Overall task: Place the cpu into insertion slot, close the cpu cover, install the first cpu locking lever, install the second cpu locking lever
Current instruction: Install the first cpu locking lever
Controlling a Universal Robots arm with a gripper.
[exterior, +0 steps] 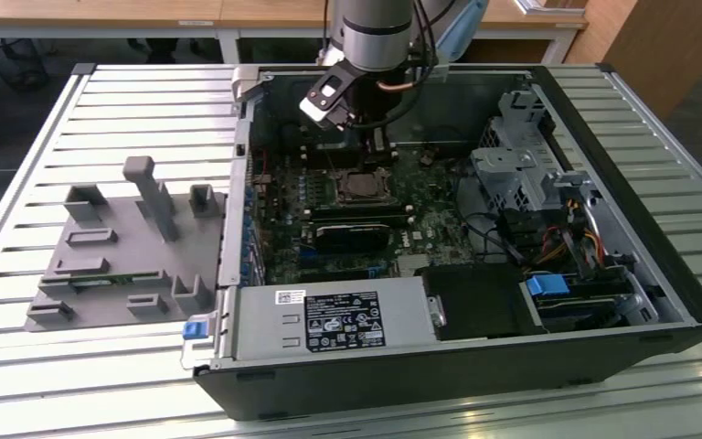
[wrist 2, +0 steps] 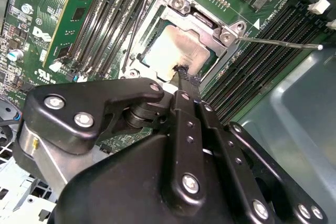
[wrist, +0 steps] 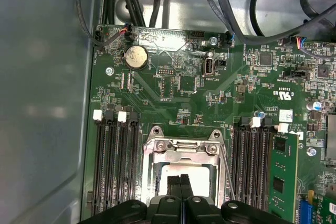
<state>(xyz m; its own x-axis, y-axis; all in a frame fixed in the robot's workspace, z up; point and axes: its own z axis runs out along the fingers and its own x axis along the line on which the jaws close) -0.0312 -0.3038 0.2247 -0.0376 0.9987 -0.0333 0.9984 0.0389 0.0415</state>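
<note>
Since the closed, empty pincer (wrist: 181, 183) hovers over the cpu (wrist 2: 173, 51), apparently seated under the cpu cover (wrist 2: 203, 20), any push should go straight down, gently.

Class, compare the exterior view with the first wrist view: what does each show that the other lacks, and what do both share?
Exterior view: the arm, the open case on a slatted table, a grey fixture beside it. First wrist view: a coin battery, and the shut end effector at the cpu. Shared: the green board and the slot with its cover.
</note>
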